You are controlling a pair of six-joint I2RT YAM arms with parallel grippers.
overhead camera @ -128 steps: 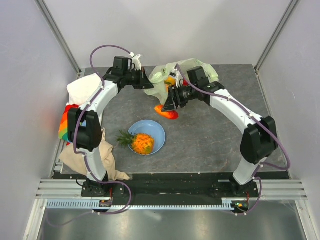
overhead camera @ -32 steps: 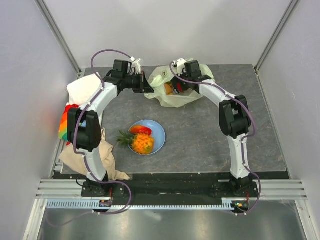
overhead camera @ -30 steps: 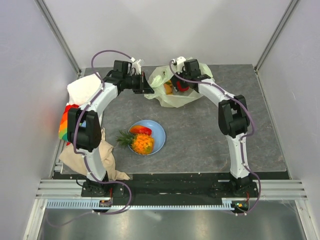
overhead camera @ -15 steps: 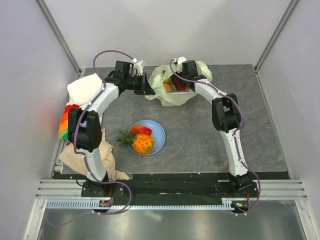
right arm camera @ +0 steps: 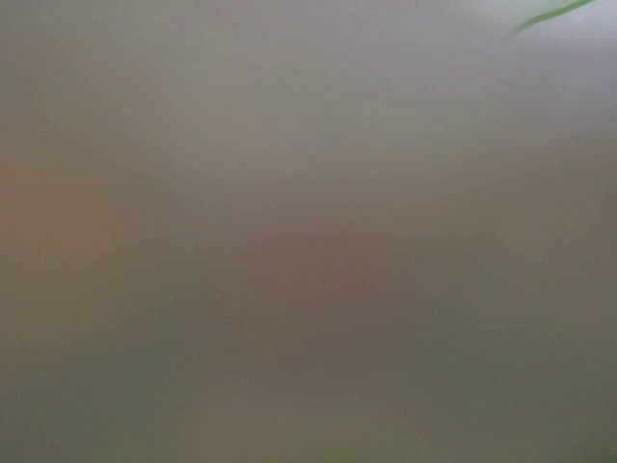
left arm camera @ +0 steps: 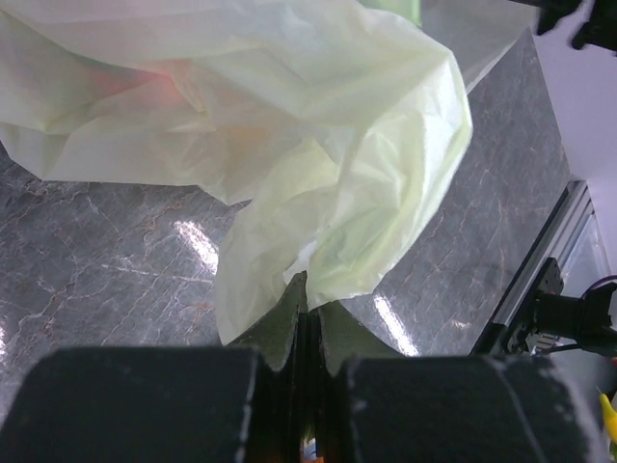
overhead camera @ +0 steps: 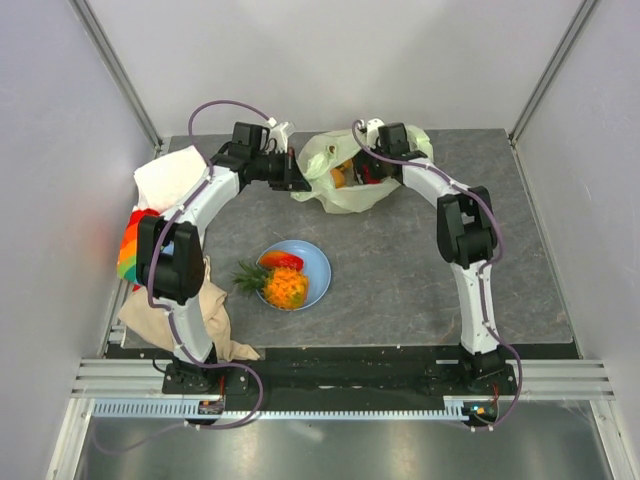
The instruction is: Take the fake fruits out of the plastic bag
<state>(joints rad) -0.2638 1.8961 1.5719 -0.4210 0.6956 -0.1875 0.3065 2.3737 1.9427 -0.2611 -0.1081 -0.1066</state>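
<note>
- Two fruits, the pineapple (overhead camera: pixel 283 288) and the red piece (overhead camera: pixel 283 261), lie on the plate (overhead camera: pixel 320 266); an orange one (overhead camera: pixel 340 178) shows inside the plastic bag (left arm camera: pixel 337 183).
- My left gripper (left arm camera: pixel 307 307) pinches the bag's edge.
- My right gripper (overhead camera: pixel 366 167) reaches inside the bag. It is at a red fruit; whether it is spread I cannot tell. Next, I judge, it must lift that fruit out.

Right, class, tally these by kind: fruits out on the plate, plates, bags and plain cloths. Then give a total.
Fruits on the plate: 2, pineapple and red piece
Plate: 1
Bag: 1
Plain cloths: 2, white cloth and beige cloth
Total: 6
</note>
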